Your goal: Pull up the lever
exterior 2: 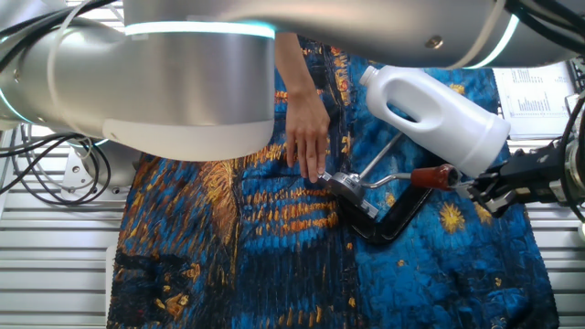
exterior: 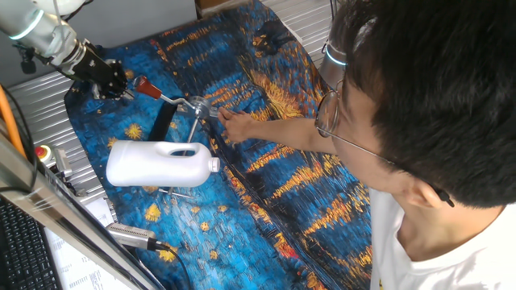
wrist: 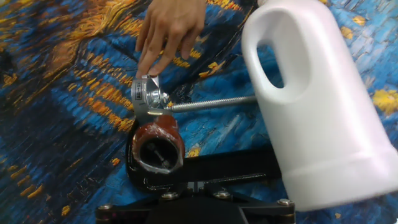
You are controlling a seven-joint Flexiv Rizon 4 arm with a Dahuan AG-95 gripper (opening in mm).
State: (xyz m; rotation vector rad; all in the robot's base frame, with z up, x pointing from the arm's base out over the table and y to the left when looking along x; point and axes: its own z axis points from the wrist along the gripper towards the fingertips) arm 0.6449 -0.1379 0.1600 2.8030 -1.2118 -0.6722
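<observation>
White jug [exterior: 161, 163] lies on its side beside the lever [exterior: 165, 97].

Lever [exterior: 165, 96]: slim silver rod, red-brown tip, tilted up from metal clamp, near bench's far-left corner.

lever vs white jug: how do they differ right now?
Build: the lever is a slim silver rod with a red-brown tip; the white jug is bulky plastic with a handle.
Pose: the lever angles up off the cloth; the jug lies on its side.
Contact: a person's hand steadies the lever's clamp; nothing holds the jug.
Shared: both sit on the blue painted cloth.
</observation>
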